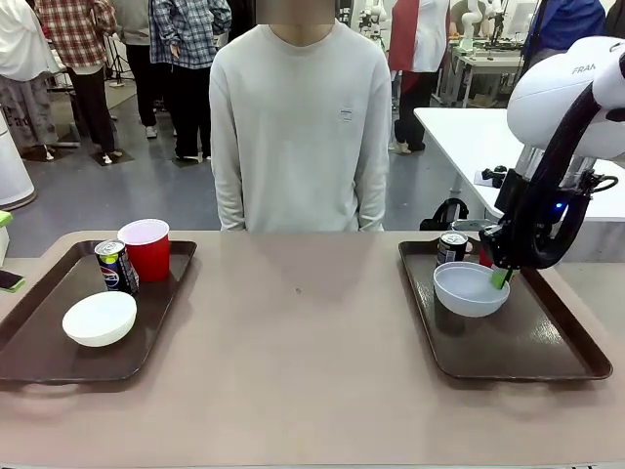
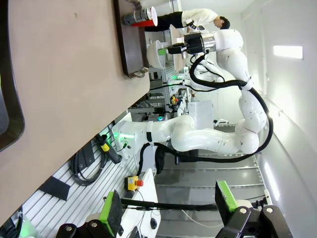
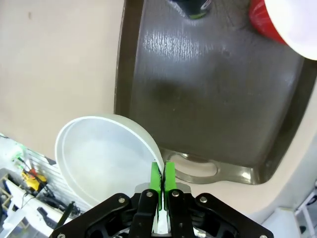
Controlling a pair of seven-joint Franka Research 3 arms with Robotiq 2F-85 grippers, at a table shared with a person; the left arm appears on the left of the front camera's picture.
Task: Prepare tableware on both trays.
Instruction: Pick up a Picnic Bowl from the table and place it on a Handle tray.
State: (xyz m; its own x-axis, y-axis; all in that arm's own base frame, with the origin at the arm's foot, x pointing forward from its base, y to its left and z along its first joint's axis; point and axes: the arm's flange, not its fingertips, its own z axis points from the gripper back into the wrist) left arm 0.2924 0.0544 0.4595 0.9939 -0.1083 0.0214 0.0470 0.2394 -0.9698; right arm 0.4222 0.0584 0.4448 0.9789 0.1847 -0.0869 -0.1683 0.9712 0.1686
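Observation:
My right gripper (image 1: pixel 501 277) (image 3: pixel 162 177) is shut on the rim of the greyish-white bowl (image 1: pixel 469 290) (image 3: pixel 101 153) and holds it tilted, a little above the right tray (image 1: pixel 518 342) (image 3: pixel 223 99). At that tray's far end stands a dark soda can (image 1: pixel 451 246) (image 3: pixel 193 6), with a red cup (image 1: pixel 485 257) (image 3: pixel 275 20) beside it, mostly hidden behind the gripper. The left tray (image 1: pixel 44 352) carries a red cup (image 1: pixel 145 249), a soda can (image 1: pixel 115 266) and a white bowl (image 1: pixel 99 319). In the left wrist view my left gripper (image 2: pixel 168 206) is open, away from the table.
A person in a pale sweater (image 1: pixel 301 127) stands at the far side, hands down. The tan table (image 1: pixel 293 332) stretches bare between the trays. A phone (image 1: pixel 8 280) lies at the left edge. A white table (image 1: pixel 479 137) stands behind on the right.

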